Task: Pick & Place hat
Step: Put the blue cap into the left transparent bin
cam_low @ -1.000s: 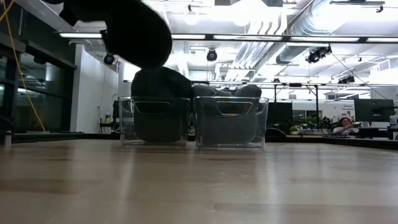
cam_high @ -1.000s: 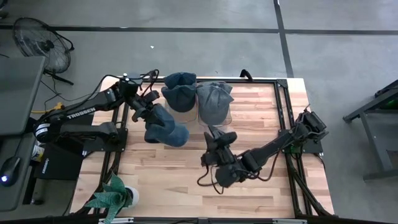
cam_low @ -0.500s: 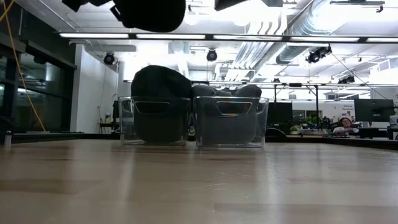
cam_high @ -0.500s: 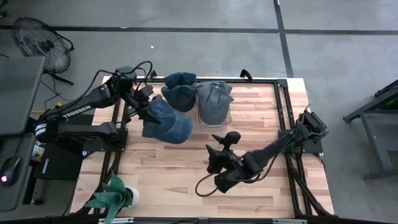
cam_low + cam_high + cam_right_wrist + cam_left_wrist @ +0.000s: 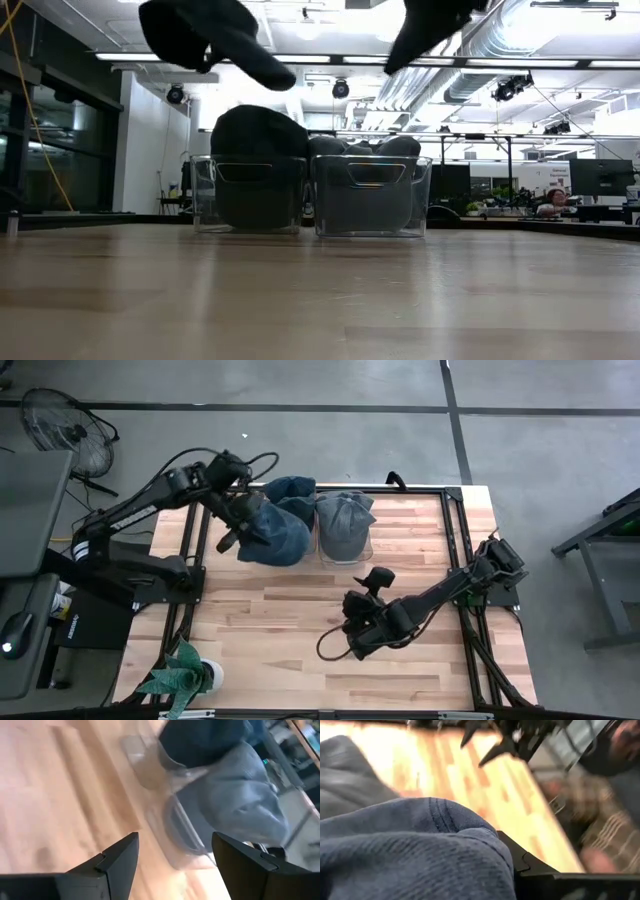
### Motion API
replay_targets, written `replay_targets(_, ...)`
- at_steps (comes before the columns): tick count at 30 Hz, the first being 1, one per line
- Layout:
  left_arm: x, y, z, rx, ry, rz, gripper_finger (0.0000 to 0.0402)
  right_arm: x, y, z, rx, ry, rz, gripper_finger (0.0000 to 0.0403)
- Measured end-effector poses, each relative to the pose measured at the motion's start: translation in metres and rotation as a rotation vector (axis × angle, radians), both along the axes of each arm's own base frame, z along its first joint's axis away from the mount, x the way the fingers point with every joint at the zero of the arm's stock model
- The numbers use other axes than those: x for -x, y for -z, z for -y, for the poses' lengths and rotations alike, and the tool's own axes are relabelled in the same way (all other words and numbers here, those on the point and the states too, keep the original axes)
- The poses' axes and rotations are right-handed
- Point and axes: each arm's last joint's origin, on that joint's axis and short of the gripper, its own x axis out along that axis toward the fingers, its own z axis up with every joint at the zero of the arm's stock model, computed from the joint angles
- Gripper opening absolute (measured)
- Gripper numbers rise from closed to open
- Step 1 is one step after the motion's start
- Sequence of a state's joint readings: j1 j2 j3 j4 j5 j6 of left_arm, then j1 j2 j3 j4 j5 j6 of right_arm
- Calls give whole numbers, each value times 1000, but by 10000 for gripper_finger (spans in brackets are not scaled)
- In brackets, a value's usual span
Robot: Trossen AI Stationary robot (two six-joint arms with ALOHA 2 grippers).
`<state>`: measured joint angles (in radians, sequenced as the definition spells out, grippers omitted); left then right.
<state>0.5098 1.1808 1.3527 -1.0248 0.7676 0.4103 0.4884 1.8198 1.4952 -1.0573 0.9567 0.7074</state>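
A blue cap (image 5: pixel 272 538) hangs in my left gripper (image 5: pixel 240 523), clear of the table and just left of the clear bin of dark blue hats (image 5: pixel 291 500). In the low view the cap (image 5: pixel 215 32) is high above that bin (image 5: pixel 248 195). In the left wrist view its cloth (image 5: pixel 410 855) fills the lower left of the frame. A grey hat (image 5: pixel 345 523) sits in the neighbouring bin (image 5: pixel 372 195). My right gripper (image 5: pixel 367 590) hovers open over mid-table, near side of the bins (image 5: pixel 175 865). My left gripper is shut on the blue cap, coming in from the table's left, slanting down. The bunched cloth (image 5: pixel 470 835) folds over one dark finger (image 5: pixel 530 866) and hides the place of contact. The cap hangs lifted clear of the table, its brim pointing right.
A potted plant (image 5: pixel 185 675) stands at the near left corner. A floor fan (image 5: pixel 70 430) and a desk are off the table's left side. Bare wood (image 5: pixel 280 630) lies on the near side of the bins. The table's dark frame (image 5: pixel 455 530) runs along the right.
My left gripper has carried the blue cap up and toward the far edge, from over the table to beside the bin of dark blue hats. The cap has turned as it went. My right gripper has stayed open and drawn slightly toward the right.
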Motion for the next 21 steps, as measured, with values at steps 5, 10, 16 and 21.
replay_targets(5, -18, -6, -13, -138, 35, -134, 0, 9, 12, 14, 18, 87, -23, 245)
replay_targets(10, -29, -11, -23, -275, 64, -247, 0, 25, 28, 33, -62, 153, -7, 245)
replay_targets(16, -31, -22, -30, -466, 105, -363, 0, 57, 30, 49, -148, 152, 137, 245)
replay_targets(21, -38, -31, -31, -662, 119, -422, 0, 91, 36, 65, -212, 147, 264, 245)
